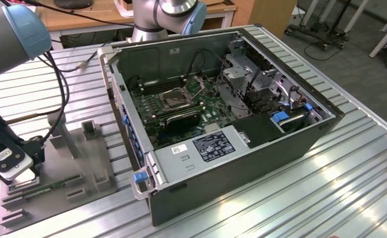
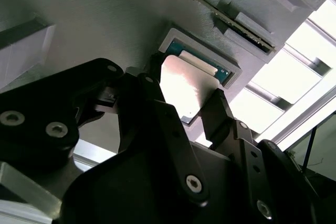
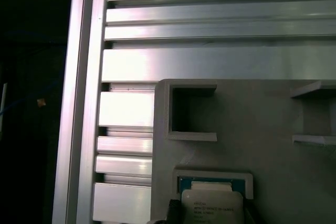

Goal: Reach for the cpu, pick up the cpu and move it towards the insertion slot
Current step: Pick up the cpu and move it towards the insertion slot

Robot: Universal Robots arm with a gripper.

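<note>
Grasp made, lift not yet

Gripper (image 2: 185, 94) appears to pinch the cpu (image 3: 212, 206) by opposite edges in both wrist views; the chip lies flat in its recess of the grey plastic tray (image 3: 262, 124); reaching looks done, lifting and carrying remain; the insertion slot (image 1: 177, 98) lies well apart, inside the open computer case (image 1: 246, 168).

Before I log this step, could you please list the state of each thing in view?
cpu: seated in a recess of the grey tray.
gripper: close over the cpu.
insertion slot: appears empty, dark centre exposed.
computer case: on its side, open.
memory stick: standing on edge in the tray's holders.
</note>
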